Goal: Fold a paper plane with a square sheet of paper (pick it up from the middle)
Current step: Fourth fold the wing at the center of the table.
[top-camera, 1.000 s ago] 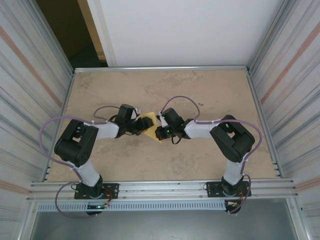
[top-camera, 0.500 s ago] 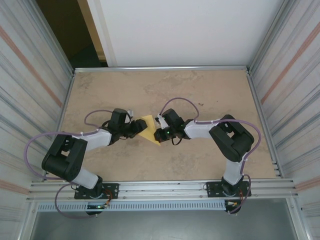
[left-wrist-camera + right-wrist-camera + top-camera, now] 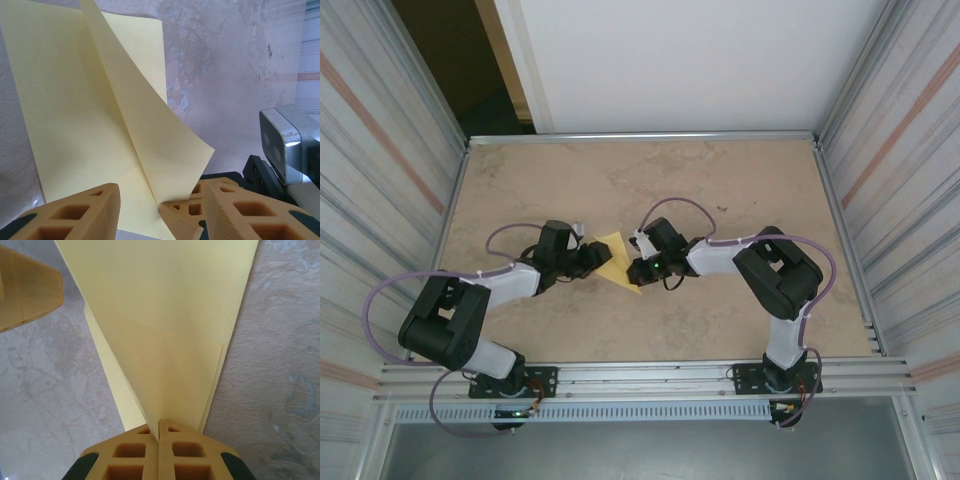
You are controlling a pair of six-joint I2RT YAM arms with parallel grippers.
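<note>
No writing, label, brand, number or sign can be read in any of the views. The square sheet of paper [image 3: 75, 125] is plain pale yellow with nothing printed on it.
</note>
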